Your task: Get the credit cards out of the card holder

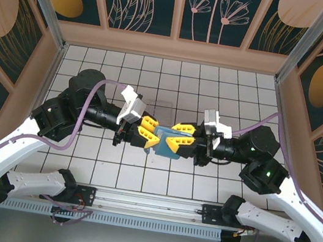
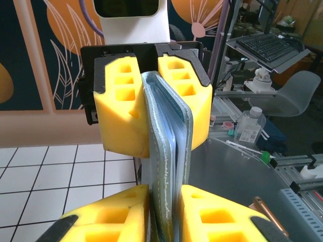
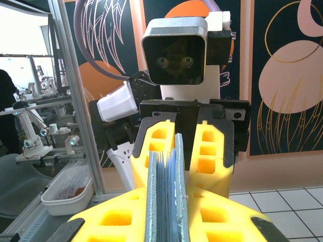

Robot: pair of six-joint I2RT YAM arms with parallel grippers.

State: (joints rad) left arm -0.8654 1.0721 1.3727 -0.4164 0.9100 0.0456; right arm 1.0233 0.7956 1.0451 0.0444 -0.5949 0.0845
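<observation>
The blue-grey card holder (image 1: 166, 148) hangs above the tiles, folded and pinched from both ends. My left gripper (image 1: 150, 130) is shut on its left end. My right gripper (image 1: 175, 134) is shut on its right end. In the left wrist view the card holder (image 2: 166, 141) stands edge-on in my left gripper (image 2: 166, 214), with the other arm's yellow fingers (image 2: 121, 111) clamping its far end. In the right wrist view the card holder (image 3: 165, 186) sits in my right gripper (image 3: 165, 224), its inner layers showing. The credit cards are hidden inside the fold.
A clear plastic tray (image 1: 162, 106) lies on the white tiled table (image 1: 228, 95) just behind the two grippers. Painted panel walls (image 1: 27, 73) close in the left, right and back sides.
</observation>
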